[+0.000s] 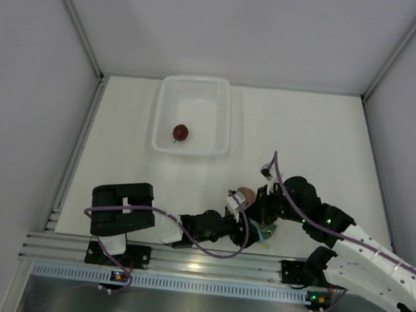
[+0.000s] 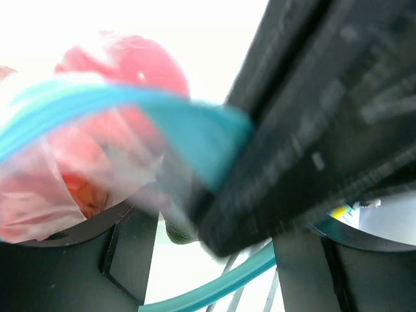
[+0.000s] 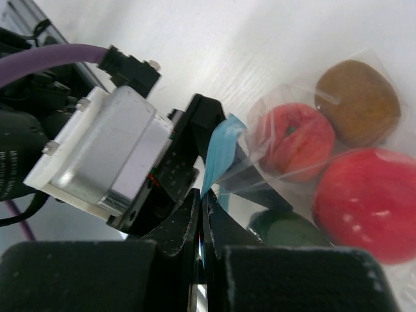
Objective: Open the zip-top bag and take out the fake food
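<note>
While pinched by right hand (image 3: pixel 203 203), zip-top bag (image 3: pixel 305 162), teal strip (image 3: pixel 218 151) toward left hand (image 1: pixel 239 205).

Top view: zip-top bag (image 1: pixel 258 232) near front edge of tabletop (image 1: pixel 119 154), mostly covered by left gripper (image 1: pixel 245 213) and right gripper (image 1: pixel 264 206); contents too small to count. Left wrist view: all out of focus, i.e. teal zip strip (image 2: pixel 130 107), red fruit (image 2: pixel 133 62) behind film, dark blurred mass (image 2: pixel 325 123) at right hiding approx half the pic. Cannot tell if left jaws pinch anything. Right wrist view: red fruit (image 3: pixel 367 205) cut by right edge, green fruit (image 3: pixel 286 231) partly hidden behind right gripper's fingers (image 3: pixel 172 227), bottom of bag out of frame.
</note>
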Available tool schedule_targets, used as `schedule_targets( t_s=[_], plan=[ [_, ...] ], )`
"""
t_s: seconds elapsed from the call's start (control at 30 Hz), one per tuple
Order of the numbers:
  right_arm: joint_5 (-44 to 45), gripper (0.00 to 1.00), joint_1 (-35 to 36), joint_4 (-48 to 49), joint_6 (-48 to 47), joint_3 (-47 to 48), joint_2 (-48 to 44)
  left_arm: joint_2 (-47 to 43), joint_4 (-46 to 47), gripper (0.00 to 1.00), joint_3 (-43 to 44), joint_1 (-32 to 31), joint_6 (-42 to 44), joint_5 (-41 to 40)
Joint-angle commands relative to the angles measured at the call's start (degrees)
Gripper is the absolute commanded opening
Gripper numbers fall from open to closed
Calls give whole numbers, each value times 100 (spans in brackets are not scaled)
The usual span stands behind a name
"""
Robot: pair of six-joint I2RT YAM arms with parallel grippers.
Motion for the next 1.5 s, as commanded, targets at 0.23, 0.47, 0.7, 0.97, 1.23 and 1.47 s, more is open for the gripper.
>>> schedule_targets(
  t_s=[0.23, 0.47, 0.7, 0.97, 1.23, 1.47],
  plan=[
    [1080, 0, 123, -275, -582, 346, 281, -554, -1004, 0, 317, 15, -146, -310],
    [1651, 0, 193, -354, -433, 302, 448, -1011, -2253, 0, 510, 15, -418, -872],
    [1977, 0, 211, -362, -354, 337, 413, -1187, -3088, 0, 713, 15, -699, -917],
    [2565, 0, 229, -354, -179, 328, 544, -1599, -3493, 0, 704, 15, -893, -847],
    [2917, 0, 246, -318, -64, 302, 694, -1942, -3633, 0, 581, 15, -955, -777],
    [3216, 0, 237, -301, 156, 284, 509, -2600, -4625, 0, 572, 24, -911, -1478]
  ],
)
